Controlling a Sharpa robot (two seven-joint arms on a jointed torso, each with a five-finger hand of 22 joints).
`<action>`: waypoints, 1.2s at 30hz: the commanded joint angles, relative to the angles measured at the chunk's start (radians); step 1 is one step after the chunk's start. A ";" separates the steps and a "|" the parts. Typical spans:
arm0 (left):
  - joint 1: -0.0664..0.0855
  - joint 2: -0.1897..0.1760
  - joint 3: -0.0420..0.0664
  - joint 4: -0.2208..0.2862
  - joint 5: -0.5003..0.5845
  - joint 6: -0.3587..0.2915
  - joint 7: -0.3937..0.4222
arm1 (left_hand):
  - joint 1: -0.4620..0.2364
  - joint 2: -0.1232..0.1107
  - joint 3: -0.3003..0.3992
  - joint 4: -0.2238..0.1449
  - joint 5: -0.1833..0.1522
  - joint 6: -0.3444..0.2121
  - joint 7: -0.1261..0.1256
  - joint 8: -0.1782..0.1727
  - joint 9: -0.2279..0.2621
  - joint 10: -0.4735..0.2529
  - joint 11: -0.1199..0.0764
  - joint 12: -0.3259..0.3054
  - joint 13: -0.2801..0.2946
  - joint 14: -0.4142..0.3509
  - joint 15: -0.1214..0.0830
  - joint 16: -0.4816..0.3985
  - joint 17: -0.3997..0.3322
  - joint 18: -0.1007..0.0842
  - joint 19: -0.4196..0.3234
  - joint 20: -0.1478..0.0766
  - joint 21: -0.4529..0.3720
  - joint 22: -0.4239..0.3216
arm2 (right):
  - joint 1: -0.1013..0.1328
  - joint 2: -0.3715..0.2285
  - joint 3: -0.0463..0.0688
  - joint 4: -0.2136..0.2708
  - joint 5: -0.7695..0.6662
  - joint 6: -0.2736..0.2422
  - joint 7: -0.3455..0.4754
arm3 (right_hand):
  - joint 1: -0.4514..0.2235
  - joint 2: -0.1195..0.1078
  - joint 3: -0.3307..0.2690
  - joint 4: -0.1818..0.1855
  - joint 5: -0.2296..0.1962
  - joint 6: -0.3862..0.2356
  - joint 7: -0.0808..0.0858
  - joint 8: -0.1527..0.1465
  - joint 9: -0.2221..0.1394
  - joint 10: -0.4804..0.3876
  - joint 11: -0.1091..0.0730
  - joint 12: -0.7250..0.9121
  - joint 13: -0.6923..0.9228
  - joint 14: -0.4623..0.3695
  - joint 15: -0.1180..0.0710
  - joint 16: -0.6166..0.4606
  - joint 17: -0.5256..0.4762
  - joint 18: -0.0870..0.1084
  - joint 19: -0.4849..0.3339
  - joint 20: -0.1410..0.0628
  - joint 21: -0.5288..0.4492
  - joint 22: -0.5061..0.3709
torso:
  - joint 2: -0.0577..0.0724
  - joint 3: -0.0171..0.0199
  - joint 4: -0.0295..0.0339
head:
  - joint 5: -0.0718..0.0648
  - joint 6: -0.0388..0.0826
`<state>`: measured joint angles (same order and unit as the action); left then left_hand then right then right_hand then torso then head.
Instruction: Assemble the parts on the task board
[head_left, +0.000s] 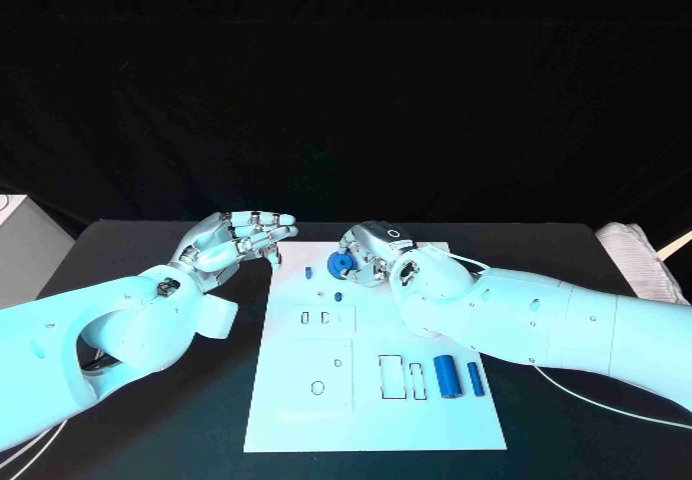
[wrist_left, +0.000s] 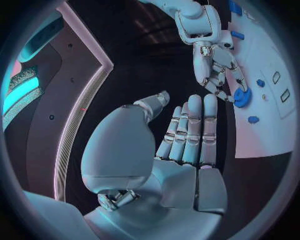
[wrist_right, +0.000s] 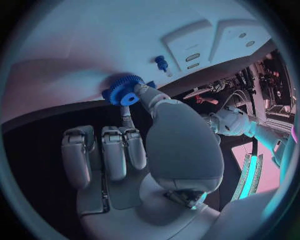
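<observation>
Two blue cylinders (head_left: 446, 375) lie on the near part of the white board (head_left: 375, 420). Farther back, the right hand (head_left: 378, 252) pinches a blue gear (head_left: 342, 264) at the board's far end. The left hand (head_left: 238, 238) hovers beside the board, fingers together, empty.

We see two bulky white arms with smooth, rounded shells, the left arm (head_left: 101, 330) and the right arm (head_left: 562, 325). Each ends in a silver, many-fingered hand: the left hand (head_left: 231, 240) and the right hand (head_left: 382, 250). The fingers (wrist_left: 194, 127) are segmented metal with dark seams. A round black-and-white marking sits on the right hand's back. Thin white cables trail beside both arms.
</observation>
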<state>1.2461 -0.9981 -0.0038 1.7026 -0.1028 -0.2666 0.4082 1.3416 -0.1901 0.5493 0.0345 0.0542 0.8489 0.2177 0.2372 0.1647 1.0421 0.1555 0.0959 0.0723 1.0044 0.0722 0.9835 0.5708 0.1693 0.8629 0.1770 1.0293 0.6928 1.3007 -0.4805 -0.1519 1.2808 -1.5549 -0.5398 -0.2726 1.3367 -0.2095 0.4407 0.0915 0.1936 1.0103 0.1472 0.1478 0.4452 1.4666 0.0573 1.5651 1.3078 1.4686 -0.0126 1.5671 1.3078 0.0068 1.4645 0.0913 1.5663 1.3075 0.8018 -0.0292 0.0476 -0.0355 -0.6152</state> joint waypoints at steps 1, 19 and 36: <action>0.002 0.001 0.001 0.002 0.002 0.017 0.005 | 0.001 0.008 0.005 -0.002 -0.004 -0.007 -0.003 -0.006 0.001 -0.008 -0.002 0.000 0.002 0.001 0.007 0.004 -0.001 0.015 -0.007 0.001 0.006 0.001 | -0.002 0.005 0.000 -0.011 -0.011 0.019 0.000 | -0.006 0.004 0.006 0.001 0.003 0.017 -0.016 0.003 0.003 0.104 -0.006 0.006 0.263 0.102 -0.008 0.004 0.263 -0.007 0.106 -0.006 0.005 0.263 | 0.000 0.0001 0.0003 | -0.001 0.001; 0.002 0.000 0.001 0.003 0.002 0.017 0.004 | 0.001 0.008 0.005 -0.002 -0.004 -0.007 -0.003 -0.006 0.001 -0.008 -0.002 0.000 0.002 0.001 0.007 0.004 -0.001 0.015 -0.007 0.001 0.006 0.001 | -0.006 0.023 -0.003 -0.035 0.020 0.051 0.016 | -0.073 -0.022 -0.091 0.056 -0.078 -0.096 0.019 -0.072 -0.034 0.092 0.026 -0.007 0.250 0.102 0.022 0.004 0.263 -0.007 0.106 0.020 0.005 0.263 | 0.000 0.0001 -0.0007 | 0.000 0.000; 0.002 -0.002 0.001 0.002 0.002 0.019 0.000 | 0.001 0.009 0.006 -0.002 -0.004 -0.007 -0.003 -0.006 0.002 -0.009 -0.002 0.000 0.002 0.001 0.007 0.005 -0.003 0.015 -0.009 0.001 0.009 0.003 | -0.006 0.008 -0.003 -0.029 0.069 0.083 0.038 | -0.097 0.040 -0.204 0.194 0.062 -0.069 0.019 -0.066 -0.045 0.091 0.028 -0.007 0.250 0.102 0.025 0.004 0.263 -0.007 0.106 0.026 0.005 0.263 | 0.000 0.0014 -0.0022 | 0.002 -0.002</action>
<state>1.2461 -1.0006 -0.0038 1.7028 -0.1028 -0.2652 0.4045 1.3416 -0.1901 0.5493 0.0345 0.0542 0.8453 0.2140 0.2372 0.1655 1.0384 0.1518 0.0959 0.0723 1.0044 0.0722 0.9835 0.5693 0.1693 0.8629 0.1770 1.0339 0.6941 1.2987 -0.4720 -0.1527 1.2464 -1.5030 -0.4834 -0.2527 1.2399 -0.1754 0.2336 0.2847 0.2535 0.9347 0.1660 0.0760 0.4009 1.4678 0.0835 1.5550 1.3075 1.4685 0.0091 1.5671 1.3074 0.0068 1.4679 0.1131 1.5663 1.3080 0.8019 -0.0283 0.0456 -0.0337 -0.6172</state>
